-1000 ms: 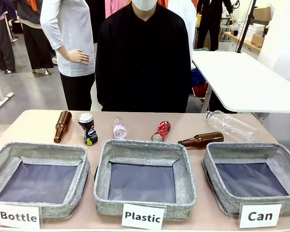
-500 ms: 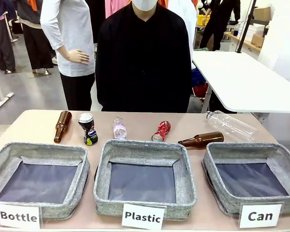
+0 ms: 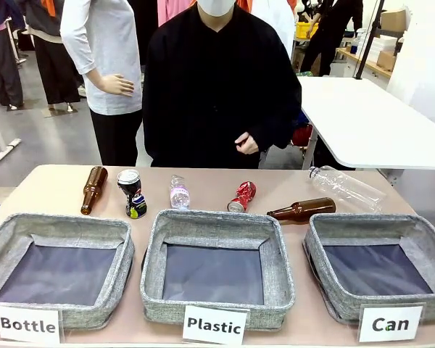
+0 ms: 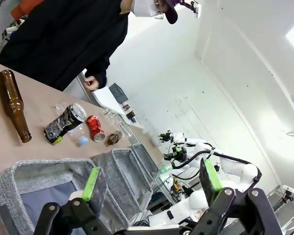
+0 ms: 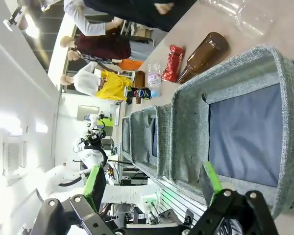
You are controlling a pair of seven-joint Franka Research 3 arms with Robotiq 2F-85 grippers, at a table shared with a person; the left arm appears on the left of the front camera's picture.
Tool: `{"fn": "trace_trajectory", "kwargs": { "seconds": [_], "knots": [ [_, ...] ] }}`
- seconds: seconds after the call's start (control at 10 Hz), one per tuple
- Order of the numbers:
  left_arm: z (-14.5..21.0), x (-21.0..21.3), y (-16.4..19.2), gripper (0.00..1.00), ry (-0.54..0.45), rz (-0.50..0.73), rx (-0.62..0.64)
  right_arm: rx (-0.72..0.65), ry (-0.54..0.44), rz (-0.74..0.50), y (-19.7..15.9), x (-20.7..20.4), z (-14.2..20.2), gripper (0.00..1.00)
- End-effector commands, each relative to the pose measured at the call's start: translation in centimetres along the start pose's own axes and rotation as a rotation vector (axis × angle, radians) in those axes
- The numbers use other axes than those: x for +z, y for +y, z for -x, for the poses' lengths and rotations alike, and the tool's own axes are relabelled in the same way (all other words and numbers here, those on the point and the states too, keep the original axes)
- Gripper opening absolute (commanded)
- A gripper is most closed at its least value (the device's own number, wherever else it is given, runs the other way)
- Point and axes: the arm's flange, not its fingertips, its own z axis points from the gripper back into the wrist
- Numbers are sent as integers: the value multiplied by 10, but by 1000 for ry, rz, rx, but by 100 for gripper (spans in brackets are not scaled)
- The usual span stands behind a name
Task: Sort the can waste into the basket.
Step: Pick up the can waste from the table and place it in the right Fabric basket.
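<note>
Two cans lie on the far strip of the table: a dark blue-black Pepsi can point(image 3: 132, 193) standing at the left, and a crushed red can point(image 3: 242, 196) near the middle. The grey woven basket point(image 3: 362, 225) behind the "Can" card point(image 3: 389, 323) sits at the front right with nothing in it. In the left wrist view my left gripper point(image 4: 150, 178) hangs open above a basket corner, with the Pepsi can point(image 4: 63, 124) and red can point(image 4: 94, 128) farther off. In the right wrist view my right gripper point(image 5: 153, 181) is open beside the Can basket point(image 5: 186, 127); the red can point(image 5: 173, 62) lies beyond it.
Grey baskets marked "Bottle" point(image 3: 58, 226) and "Plastic" point(image 3: 216, 222) sit left and centre. Two brown glass bottles point(image 3: 93, 189) point(image 3: 301, 209) and two clear plastic bottles point(image 3: 179, 192) point(image 3: 346, 187) lie among the cans. A person in black stands at the far edge with one hand point(image 3: 246, 143) raised.
The person's hand has come up into view in front of the torso. The cans, bottles and baskets have not moved.
</note>
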Motion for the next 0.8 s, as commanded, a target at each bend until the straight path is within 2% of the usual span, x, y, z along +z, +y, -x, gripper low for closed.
{"fn": "trace_trajectory", "kwargs": {
  "seconds": [0.0, 0.4, 0.5, 0.6, 0.7],
  "knots": [
    [4, -2, -15, 100, 105, -6, -72, 25, -15, -22, 2, 0, -2, 100],
    [-42, -92, -63, 100, 297, 21, -301, 25, -15, -22, 2, 0, -2, 100],
    [-48, -125, -66, 100, 347, 56, -339, 25, -15, -22, 2, 0, -2, 100],
    [-49, -151, -59, 100, 363, 24, -391, 25, -15, -22, 2, 0, -2, 100],
    [-48, -172, -49, 100, 435, 13, -456, 25, -15, -22, 2, 0, -2, 100]
  ]
}}
